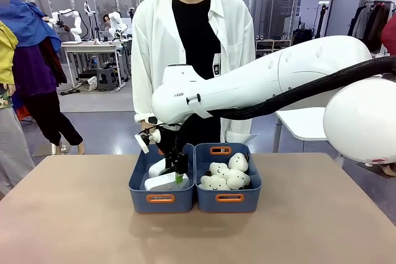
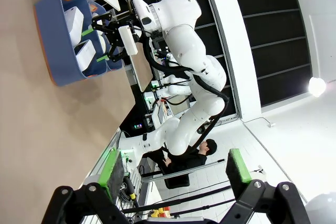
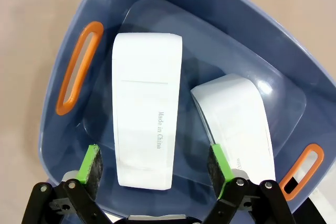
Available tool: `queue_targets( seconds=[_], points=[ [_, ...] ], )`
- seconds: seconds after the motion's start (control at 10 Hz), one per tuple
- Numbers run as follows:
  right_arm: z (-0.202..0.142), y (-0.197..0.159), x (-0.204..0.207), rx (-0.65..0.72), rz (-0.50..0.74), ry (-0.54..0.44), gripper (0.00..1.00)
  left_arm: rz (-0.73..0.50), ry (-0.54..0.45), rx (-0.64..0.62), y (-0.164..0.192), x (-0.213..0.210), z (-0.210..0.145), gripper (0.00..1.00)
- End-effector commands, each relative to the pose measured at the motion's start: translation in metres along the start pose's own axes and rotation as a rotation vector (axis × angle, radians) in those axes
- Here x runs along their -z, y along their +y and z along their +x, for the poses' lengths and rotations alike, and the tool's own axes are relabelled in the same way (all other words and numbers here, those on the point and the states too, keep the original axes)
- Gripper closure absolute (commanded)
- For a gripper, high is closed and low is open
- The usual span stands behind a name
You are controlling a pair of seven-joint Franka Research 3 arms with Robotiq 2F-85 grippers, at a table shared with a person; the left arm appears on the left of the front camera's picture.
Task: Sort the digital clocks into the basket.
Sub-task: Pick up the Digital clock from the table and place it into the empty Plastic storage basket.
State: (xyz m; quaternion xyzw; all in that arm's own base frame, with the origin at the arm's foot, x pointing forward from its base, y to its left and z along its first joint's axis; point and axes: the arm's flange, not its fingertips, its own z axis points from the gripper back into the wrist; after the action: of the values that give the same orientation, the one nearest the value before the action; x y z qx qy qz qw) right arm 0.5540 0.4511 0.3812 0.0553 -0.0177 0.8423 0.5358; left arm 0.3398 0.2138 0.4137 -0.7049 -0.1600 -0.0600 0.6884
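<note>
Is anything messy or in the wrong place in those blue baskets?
Nothing stands out. Both digital clocks lie in the left basket, back side up, one angled a little against the other. The cloud plush toys sit in the right basket. The open right gripper hangs over the clocks, holding nothing.

Glossy white arm (image 1: 266, 78) with black cable; black end effector (image 3: 157, 174), green pads.

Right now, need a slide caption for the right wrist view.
Open right gripper poised above two white digital clocks lying in the blue basket.
</note>
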Motion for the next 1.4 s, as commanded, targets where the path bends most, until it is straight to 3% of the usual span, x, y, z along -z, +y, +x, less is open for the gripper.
queue_targets(
  seconds=[0.0,0.6,0.8,1.0,1.1,1.3],
  points=[
    [0.002,0.001,-0.001,-0.006,0.0,0.003,0.0,0.009,0.007,0.004,-0.004,-0.001,-0.004,0.0],
    [0.0,0.0,0.0,0.0,0.0,0.0,0.0,0.009,0.007,0.004,-0.004,-0.001,-0.004,0.0],
    [-0.013,0.028,-0.076,0.077,-0.126,0.027,0.0,0.009,0.007,0.004,-0.004,-0.001,-0.004,0.0],
    [-0.04,0.063,-0.118,0.159,-0.133,-0.183,0.0,0.009,0.007,0.004,-0.004,-0.001,-0.004,0.0],
    [-0.073,0.082,-0.133,0.251,-0.09,-0.409,0.0,0.009,0.007,0.004,-0.004,-0.001,-0.004,0.0],
    [-0.14,0.127,-0.146,0.481,0.101,-0.727,0.0,0.009,0.007,0.004,-0.004,-0.001,-0.004,0.0]
  ],
)
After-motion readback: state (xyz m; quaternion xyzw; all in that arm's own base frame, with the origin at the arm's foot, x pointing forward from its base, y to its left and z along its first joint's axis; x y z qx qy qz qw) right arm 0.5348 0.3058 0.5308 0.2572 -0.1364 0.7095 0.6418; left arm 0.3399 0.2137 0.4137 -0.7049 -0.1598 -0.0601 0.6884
